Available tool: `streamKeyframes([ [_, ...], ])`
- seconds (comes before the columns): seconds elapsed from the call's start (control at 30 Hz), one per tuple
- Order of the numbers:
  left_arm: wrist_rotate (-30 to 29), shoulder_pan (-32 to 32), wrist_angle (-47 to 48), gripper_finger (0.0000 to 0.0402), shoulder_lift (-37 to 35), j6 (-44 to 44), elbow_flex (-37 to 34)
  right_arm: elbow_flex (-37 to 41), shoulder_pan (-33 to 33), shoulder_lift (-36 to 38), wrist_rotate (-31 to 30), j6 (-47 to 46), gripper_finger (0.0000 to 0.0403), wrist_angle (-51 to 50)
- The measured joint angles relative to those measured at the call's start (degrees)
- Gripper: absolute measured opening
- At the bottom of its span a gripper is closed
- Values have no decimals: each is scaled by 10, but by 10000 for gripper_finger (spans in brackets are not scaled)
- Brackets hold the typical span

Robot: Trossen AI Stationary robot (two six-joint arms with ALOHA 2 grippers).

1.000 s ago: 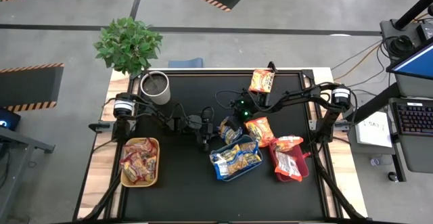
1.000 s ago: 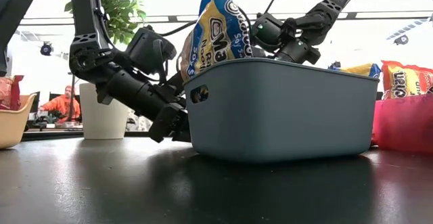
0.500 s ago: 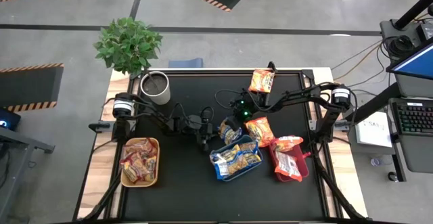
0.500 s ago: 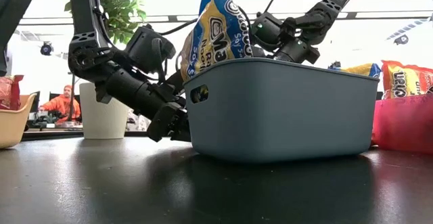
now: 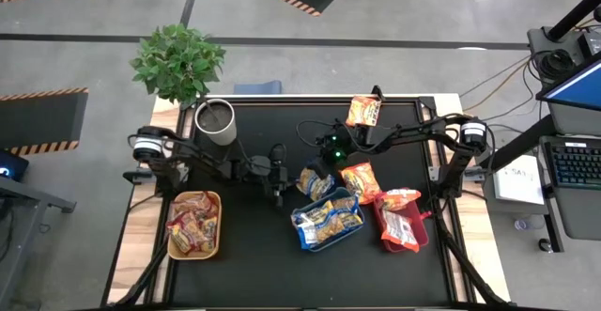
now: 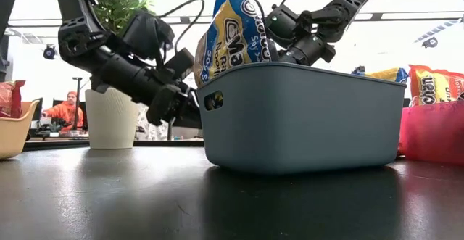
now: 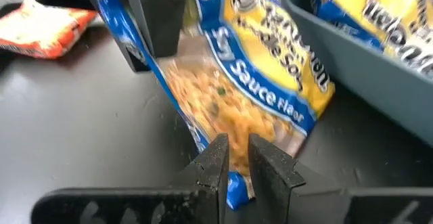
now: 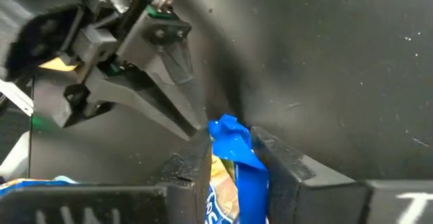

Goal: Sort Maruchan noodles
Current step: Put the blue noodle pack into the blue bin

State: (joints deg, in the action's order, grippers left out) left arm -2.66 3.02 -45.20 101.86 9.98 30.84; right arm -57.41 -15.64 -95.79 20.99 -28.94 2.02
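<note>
A blue-and-yellow noodle packet [image 5: 316, 183] is held by my right gripper alone just beyond the far rim of the blue tray [image 5: 302, 233]. My left gripper [image 5: 279, 189] comes at it from the table's left and my right gripper [image 5: 315, 168] from the far right. Only my right gripper is shut on it. The blue tray holds more blue-and-yellow packets [image 5: 331, 219]. Orange packets lie on the table, one at the far edge [image 5: 362, 112] and one beside the red tray [image 5: 361, 179]. Red packets fill the yellow tray [image 5: 192, 225]. My left gripper [image 7: 235, 158] is empty, its two fingertips near the packet's blue edge [image 7: 233, 193], slanting down from the table's left. The packet spreads out beyond the fingers, tilted. My right gripper [image 8: 233, 162] pinches the opposite blue crimped end [image 8: 229, 132] between its fingers, slanting down from the far right; that end sticks out past the fingertips.
A white pot [image 5: 215, 121] and a plant [image 5: 178, 62] stand at the far left corner. The red tray [image 5: 416, 239] with packets sits right of the blue tray. The blue tray's wall [image 6: 297, 117] fills the low view. Bare table lies at the near middle.
My left arm has drawn back a little toward the table's left and risen, its gripper lifting off the tabletop beside the blue tray. My right gripper has risen slightly as well. The packet between them has stayed about where it was.
</note>
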Motion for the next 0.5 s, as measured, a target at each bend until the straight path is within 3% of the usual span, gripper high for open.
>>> streamKeyframes([
  [0.2,0,0,0,40,-20,0,-3,-3,0,0,0,18,19,0],
  [0.37,0,0,38,40,-49,11,-3,-3,-10,6,24,24,13,-6],
  [0.5,2,0,91,40,-116,30,-3,-3,-38,27,59,23,12,-7],
])
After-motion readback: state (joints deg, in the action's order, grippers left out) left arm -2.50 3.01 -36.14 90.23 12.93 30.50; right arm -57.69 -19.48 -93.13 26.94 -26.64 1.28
